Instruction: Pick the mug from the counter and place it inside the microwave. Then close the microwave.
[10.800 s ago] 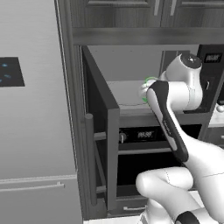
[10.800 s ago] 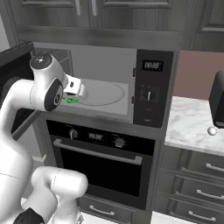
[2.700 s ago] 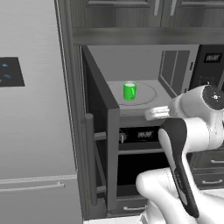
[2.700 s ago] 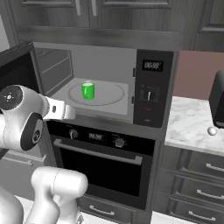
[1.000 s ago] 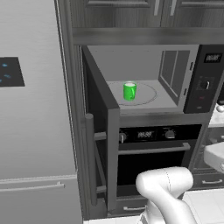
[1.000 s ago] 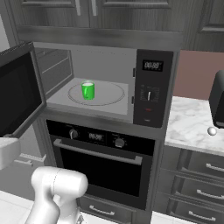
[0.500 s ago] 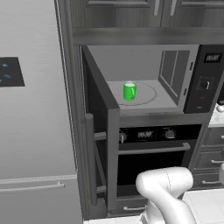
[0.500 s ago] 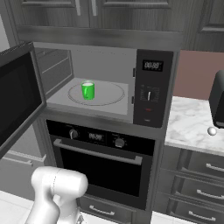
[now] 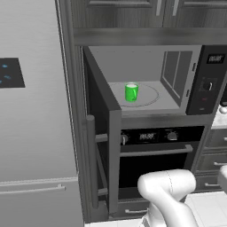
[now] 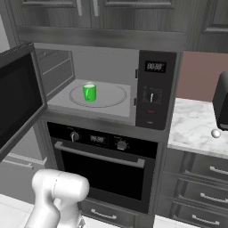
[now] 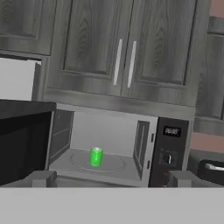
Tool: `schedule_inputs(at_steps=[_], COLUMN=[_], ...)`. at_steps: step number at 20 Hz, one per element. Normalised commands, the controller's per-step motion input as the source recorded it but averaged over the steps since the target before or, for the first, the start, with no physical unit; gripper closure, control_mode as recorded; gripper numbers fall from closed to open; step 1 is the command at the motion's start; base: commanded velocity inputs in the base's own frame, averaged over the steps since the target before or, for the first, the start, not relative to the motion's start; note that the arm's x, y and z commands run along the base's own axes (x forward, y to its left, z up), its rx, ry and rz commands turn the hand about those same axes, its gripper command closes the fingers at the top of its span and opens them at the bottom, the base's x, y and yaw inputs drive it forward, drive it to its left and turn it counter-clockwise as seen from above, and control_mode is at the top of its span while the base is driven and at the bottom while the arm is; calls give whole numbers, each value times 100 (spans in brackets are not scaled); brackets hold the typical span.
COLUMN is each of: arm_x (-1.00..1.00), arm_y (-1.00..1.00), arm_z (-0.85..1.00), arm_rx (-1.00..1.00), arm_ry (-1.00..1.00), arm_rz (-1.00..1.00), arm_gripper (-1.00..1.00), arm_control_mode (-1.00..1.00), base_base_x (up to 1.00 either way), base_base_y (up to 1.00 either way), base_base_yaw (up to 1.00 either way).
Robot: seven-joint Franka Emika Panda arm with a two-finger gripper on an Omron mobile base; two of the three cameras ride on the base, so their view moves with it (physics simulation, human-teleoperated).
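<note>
Jaws spread wide, gripper holding nothing. I see the mug upright on the turntable inside the microwave. Door hangs open; it looks rigid, so I'd push its outer face near the free edge.

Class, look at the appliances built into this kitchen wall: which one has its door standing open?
The microwave, holding the green mug. The oven beneath it is shut.

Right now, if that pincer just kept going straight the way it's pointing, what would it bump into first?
Probably the microwave: the open pincer faces its open cavity from some way back, with the green mug on the turntable slightly left of centre. Depth is hard to judge; the way there looks free.
</note>
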Motion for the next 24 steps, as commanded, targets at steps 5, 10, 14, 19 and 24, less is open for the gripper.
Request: schedule_inputs(at_steps=[5,10,14,19,24], arm_x=[0,0,-32,-18,0], arm_y=[13,46,50,43,38], arm_z=[-14,-2,0,-6,-18], arm_rx=[-3,-4,-5,-4,-3], arm_ry=[-9,-13,-23,-15,-1], arm_rz=[-18,-15,-12,-13,-14], arm_gripper=[-100,-100,-100,-100,-100], arm_control_mode=[-100,-100,-100,-100,-100], base_base_x=[0,0,0,0,0], base_base_y=[0,0,0,0,0], base_base_yaw=[0,0,0,0,0])
